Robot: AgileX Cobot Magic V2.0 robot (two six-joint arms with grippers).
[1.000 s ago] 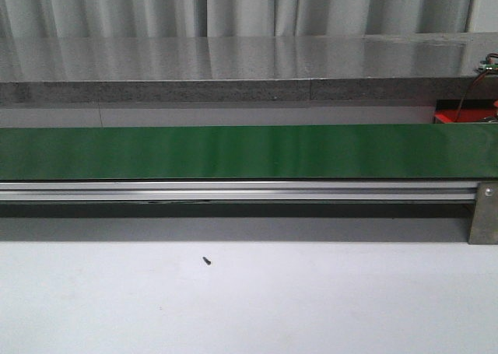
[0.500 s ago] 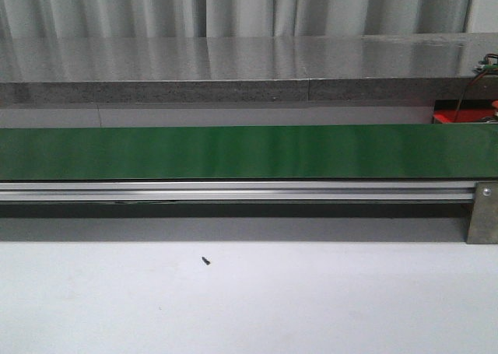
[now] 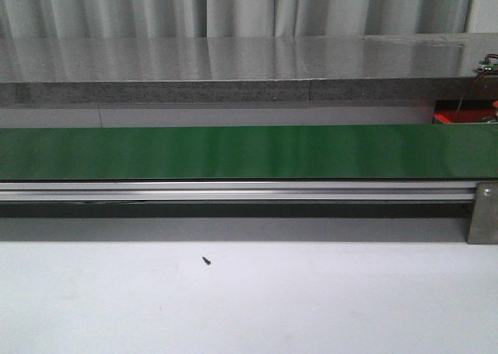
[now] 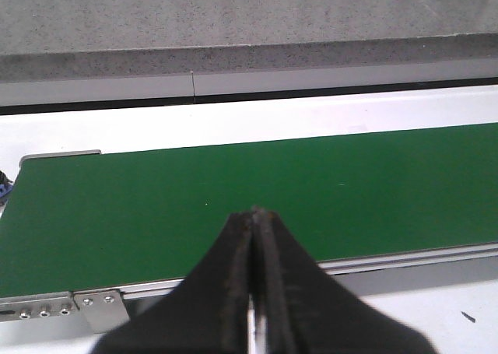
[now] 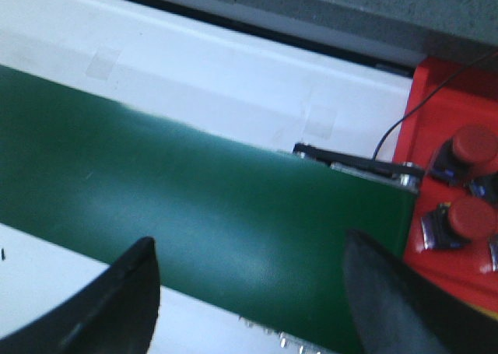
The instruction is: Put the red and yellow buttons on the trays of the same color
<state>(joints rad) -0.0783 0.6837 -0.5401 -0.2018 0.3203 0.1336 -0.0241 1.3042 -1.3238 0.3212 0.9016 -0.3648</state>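
Two red buttons (image 5: 467, 183) with round domed caps on small metal bodies sat in the red tray (image 5: 436, 97), close together, just past the end of the green conveyor belt (image 5: 194, 206); a black wire (image 5: 412, 109) ran over the tray's edge. The right claw (image 5: 249, 292) hung over the belt with its fingers spread wide, holding nothing. The left claw (image 4: 255, 253) was pressed closed and empty above the belt's other end. A small dark speck (image 3: 206, 260) lay on the white bench (image 3: 311, 299).
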